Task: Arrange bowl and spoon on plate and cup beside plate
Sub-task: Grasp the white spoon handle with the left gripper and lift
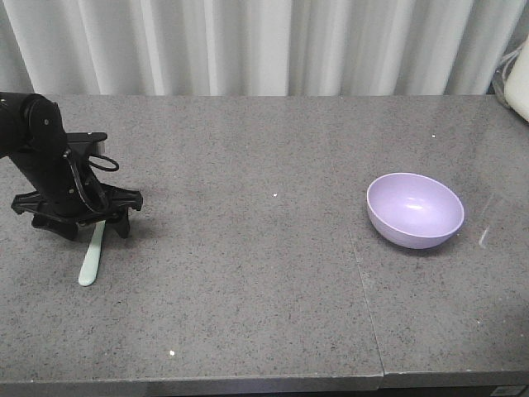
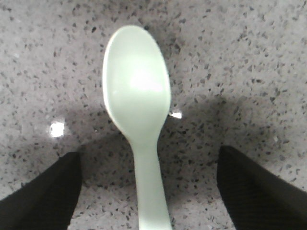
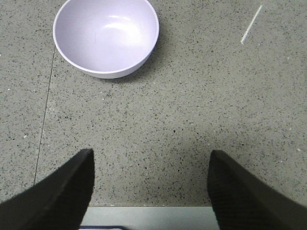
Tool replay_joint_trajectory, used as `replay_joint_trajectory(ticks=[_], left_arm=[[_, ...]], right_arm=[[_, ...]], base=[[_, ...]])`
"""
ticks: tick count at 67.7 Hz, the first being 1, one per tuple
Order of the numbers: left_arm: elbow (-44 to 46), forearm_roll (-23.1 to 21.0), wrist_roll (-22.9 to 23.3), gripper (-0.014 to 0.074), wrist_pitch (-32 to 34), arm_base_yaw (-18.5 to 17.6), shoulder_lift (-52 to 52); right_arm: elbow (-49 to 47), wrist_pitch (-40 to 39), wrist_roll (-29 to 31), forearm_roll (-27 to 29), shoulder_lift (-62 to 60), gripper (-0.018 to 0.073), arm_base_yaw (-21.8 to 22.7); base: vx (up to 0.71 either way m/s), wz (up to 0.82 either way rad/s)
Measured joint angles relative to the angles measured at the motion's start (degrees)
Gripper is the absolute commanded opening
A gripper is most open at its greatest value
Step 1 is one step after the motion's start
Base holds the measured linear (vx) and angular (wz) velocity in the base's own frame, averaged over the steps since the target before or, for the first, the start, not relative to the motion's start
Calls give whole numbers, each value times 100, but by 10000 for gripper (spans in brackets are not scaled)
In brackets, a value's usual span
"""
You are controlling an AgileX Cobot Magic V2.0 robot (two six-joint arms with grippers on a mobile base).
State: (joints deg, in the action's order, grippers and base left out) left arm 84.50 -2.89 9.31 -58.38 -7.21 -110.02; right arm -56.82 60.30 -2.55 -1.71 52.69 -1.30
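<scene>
Spoon (image 1: 91, 258) flat on the tabletop (image 1: 248, 298) at far left, scoop end tucked under the left gripper (image 1: 97, 225), handle pointing to the near edge. In the left wrist view, spoon (image 2: 136, 96) dead centre, handle running down between the jaws, left gripper (image 2: 148, 191) spread wide with clear gaps on both sides, nothing held, no contact visible. Looks lined up on purpose: jaws square across the narrow neck just behind the scoop, probably the easiest place to pinch a thin flat thing. Down low, judging by the shadows around the handle; whether the tips touch the surface, cannot tell. Step in hand, as a guess: pre-grasp on the spoon, closing not yet done. Risk: a thin handle lying flat could slip or tip up when squeezed. Bowl (image 1: 415, 210) upright and empty on the right side, well apart from the spoon, just right of a seam (image 1: 364, 281) in the tabletop. Right gripper (image 3: 151, 184) also wide open and empty, hanging near the front edge with the bowl (image 3: 105, 36) ahead of it and well clear, likely parked. Plate and cup not in any view, so bowl the likely target; task at an early stage. Pale curtain (image 1: 248, 41) behind.
</scene>
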Motion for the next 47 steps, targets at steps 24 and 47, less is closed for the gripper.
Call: replay_joint_trajectory(ticks=[24,47], left_arm=[[12,44,0,302,0,0,-17],[12,31,0,-8,0,0,-29]], right_arm=[[0,0,0,0,0,494,0],[0,0,0,0,0,494,0]], base=[[0,0],[0,0]])
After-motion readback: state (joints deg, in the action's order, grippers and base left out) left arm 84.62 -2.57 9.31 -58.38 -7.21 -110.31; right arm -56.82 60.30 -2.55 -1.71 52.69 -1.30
